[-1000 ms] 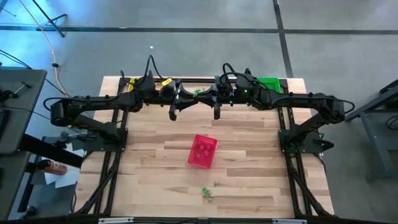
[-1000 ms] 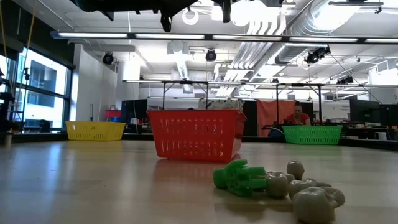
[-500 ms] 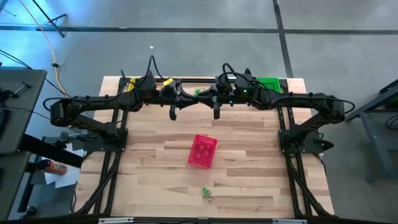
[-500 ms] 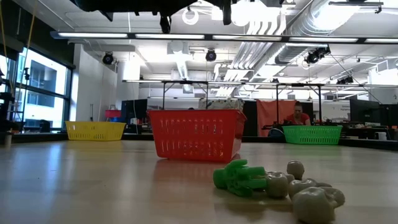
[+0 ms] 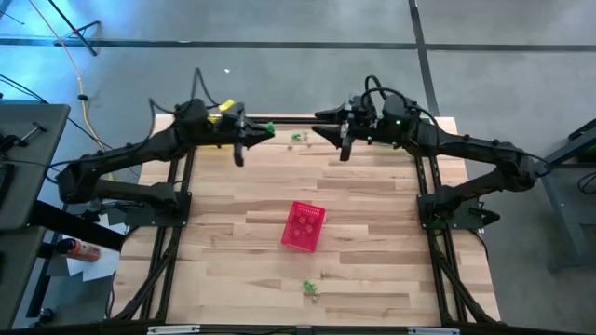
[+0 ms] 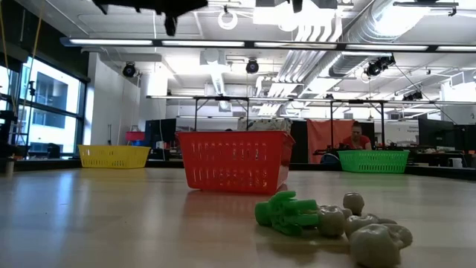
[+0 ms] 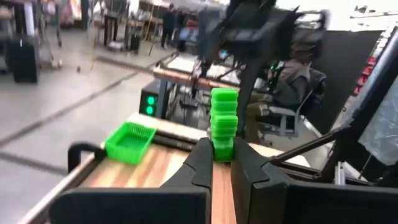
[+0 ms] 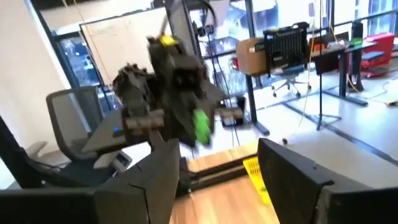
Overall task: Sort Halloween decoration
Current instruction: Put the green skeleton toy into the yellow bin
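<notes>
Nearest, a small cluster of Halloween decoration pieces (image 6: 327, 223) is lying at the worktop's (image 5: 372, 279) front edge: a green trinket (image 6: 286, 212) touching several pale ones whose shapes are hard to make out. No writing is showing anywhere legibly. Behind them, mid-worktop, the red-pink basket (image 5: 304, 226) is standing alone. Farther back, the left hand (image 5: 267, 131) is hovering with its fingers clamped on a green ridged trinket (image 7: 222, 122), whose lower end is hiding between the fingers. Opposite, the right hand (image 5: 321, 131) is hovering with fingers spread, gripping nothing. The yellow basket (image 6: 114, 155) and green basket (image 6: 374, 161) are sitting at the far corners, partly covered by the arms from above.
</notes>
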`<action>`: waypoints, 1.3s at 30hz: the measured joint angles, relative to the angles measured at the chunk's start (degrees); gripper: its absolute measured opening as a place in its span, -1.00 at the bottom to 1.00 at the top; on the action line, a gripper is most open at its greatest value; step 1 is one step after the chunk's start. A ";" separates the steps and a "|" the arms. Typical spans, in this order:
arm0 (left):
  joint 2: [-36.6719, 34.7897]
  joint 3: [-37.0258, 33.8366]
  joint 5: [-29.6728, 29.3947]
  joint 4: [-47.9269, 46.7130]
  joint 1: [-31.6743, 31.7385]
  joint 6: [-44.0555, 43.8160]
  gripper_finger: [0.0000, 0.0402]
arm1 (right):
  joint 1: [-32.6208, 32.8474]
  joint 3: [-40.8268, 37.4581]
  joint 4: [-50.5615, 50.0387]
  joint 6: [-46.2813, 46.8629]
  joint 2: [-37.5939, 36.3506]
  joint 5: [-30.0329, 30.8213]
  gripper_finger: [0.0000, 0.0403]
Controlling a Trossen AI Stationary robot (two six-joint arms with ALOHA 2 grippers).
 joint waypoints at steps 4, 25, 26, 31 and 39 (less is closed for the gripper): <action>-4.01 0.00 0.06 -0.07 -1.22 0.72 -0.99 | -0.18 0.00 -4.44 -0.46 -0.61 -1.49 0.07; -0.83 8.62 -19.18 -20.92 3.55 -6.64 -0.98 | -1.30 -0.02 -8.11 -3.00 -0.60 -3.41 0.07; 0.77 11.73 -19.37 -27.55 5.95 -5.80 -0.98 | -1.43 -0.02 -8.50 -3.27 -0.60 -3.39 0.07; 12.21 24.63 -25.23 -50.85 17.00 -2.07 -0.98 | -1.45 -0.02 -9.78 -4.53 -0.56 -3.40 0.07; 29.10 27.02 -31.34 -61.26 29.27 -8.34 -0.97 | -1.45 -0.02 -11.37 -4.43 -0.55 -3.41 0.07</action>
